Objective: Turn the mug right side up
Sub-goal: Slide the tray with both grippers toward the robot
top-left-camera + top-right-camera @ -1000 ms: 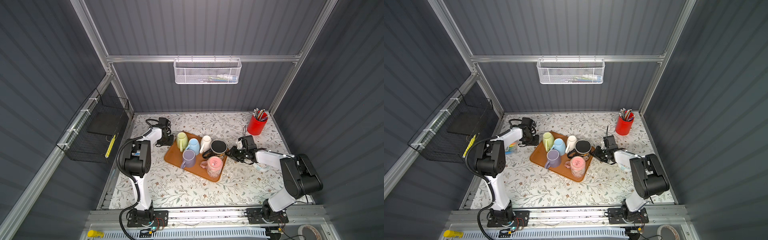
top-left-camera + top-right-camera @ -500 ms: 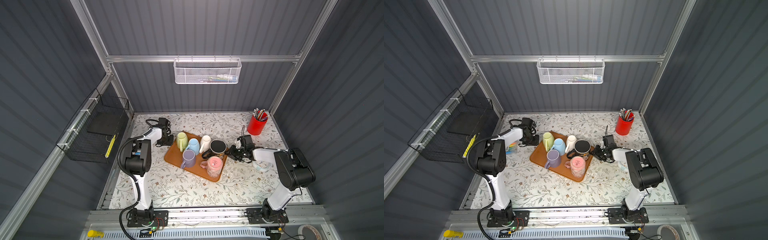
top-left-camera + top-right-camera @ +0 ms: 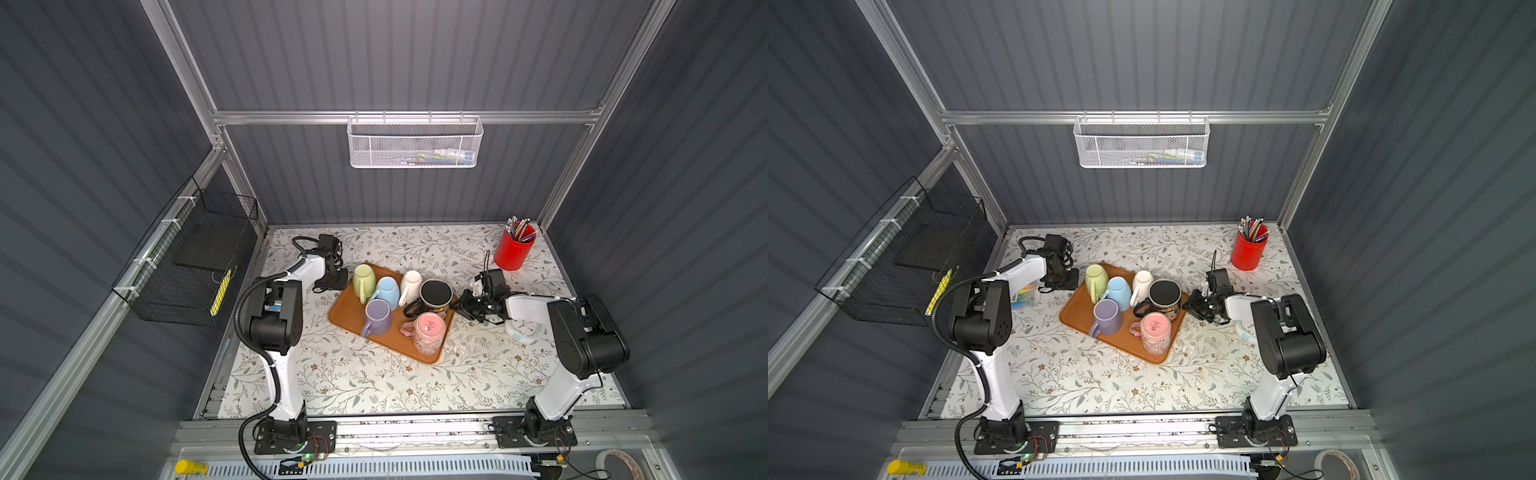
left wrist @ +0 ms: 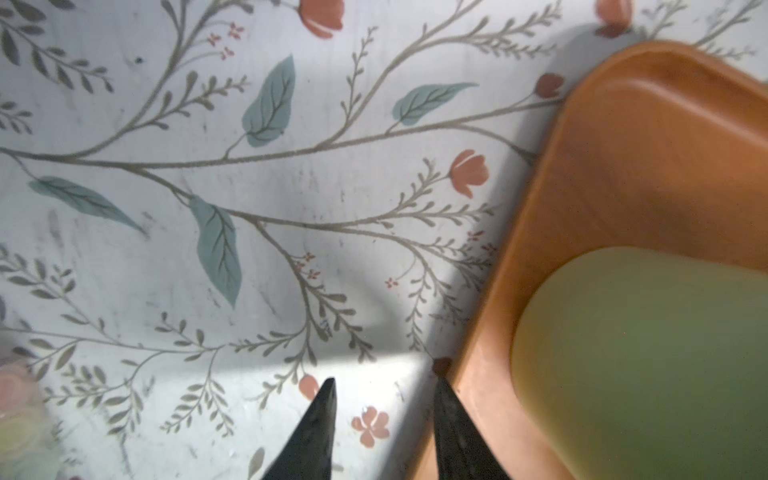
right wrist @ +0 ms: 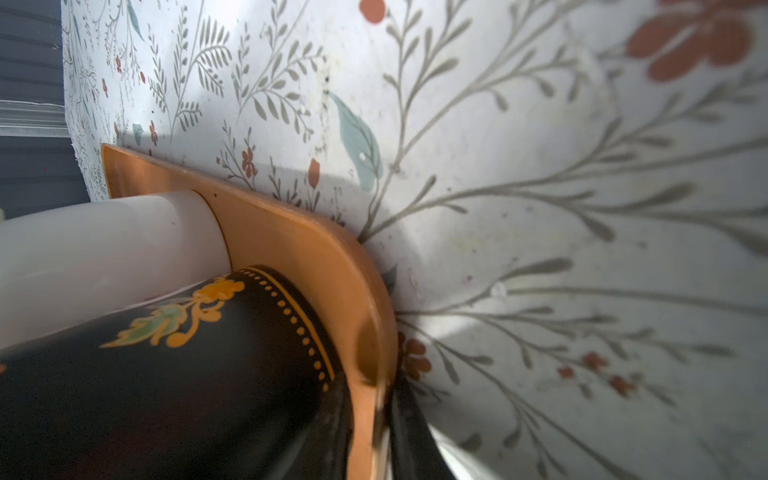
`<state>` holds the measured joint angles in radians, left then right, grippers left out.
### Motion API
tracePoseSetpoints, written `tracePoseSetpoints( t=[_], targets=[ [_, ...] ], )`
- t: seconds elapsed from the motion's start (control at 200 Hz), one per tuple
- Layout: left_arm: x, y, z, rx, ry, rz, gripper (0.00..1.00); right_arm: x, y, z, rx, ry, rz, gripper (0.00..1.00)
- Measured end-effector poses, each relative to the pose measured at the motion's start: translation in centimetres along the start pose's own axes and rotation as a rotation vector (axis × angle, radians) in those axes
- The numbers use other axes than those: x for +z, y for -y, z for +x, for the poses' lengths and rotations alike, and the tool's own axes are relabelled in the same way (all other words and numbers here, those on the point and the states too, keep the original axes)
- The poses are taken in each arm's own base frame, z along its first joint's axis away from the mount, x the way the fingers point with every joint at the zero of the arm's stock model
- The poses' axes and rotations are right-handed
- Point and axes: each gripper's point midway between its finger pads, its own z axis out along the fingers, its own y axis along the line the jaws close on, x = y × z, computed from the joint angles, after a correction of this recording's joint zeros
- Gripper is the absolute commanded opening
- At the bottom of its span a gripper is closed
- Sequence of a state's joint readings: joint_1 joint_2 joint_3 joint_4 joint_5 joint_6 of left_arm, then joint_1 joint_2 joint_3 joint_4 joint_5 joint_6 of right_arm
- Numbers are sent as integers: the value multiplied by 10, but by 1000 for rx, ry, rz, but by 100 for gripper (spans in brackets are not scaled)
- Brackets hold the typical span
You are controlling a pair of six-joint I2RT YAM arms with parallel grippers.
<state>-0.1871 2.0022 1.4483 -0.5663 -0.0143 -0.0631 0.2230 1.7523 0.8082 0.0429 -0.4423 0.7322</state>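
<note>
Straddling blurred tray (image 5: 291, 232): right end effector (image 5: 372, 399).

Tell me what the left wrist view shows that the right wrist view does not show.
Only the left wrist view shows the green mug on the orange tray, and the left pincer, open over the floral table cover beside the tray's edge. Only the right wrist view shows the white mug, the black mug with a gold flower pattern, and the right pincer, its fingers on either side of the tray's rim. Both views show the orange tray and the floral table cover.
</note>
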Motion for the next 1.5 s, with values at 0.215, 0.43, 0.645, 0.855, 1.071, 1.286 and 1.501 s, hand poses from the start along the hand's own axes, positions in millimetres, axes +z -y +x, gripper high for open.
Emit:
tracePoseSetpoints(
  t=[0.215,0.43,0.645,0.855,1.071,1.286,1.501],
  targets=[
    [-17,13,-7,36,36,53,38,0,1,0,6,-6,8,16],
    [-16,19,-1,47,12,90,37,4,-1,-4,-4,-3,2,15],
    [-2,20,7,49,-28,95,33,4,-1,-5,-8,-4,3,15],
    [13,14,18,49,-76,67,29,4,-1,-5,-11,-12,8,14],
    [14,10,19,48,-79,45,22,4,-1,-4,-10,-18,13,13],
    [14,11,16,74,-68,46,3,4,-1,-5,-13,-25,21,10],
    [13,14,18,104,-38,46,0,7,-3,-12,-27,-18,23,8]
  ],
)
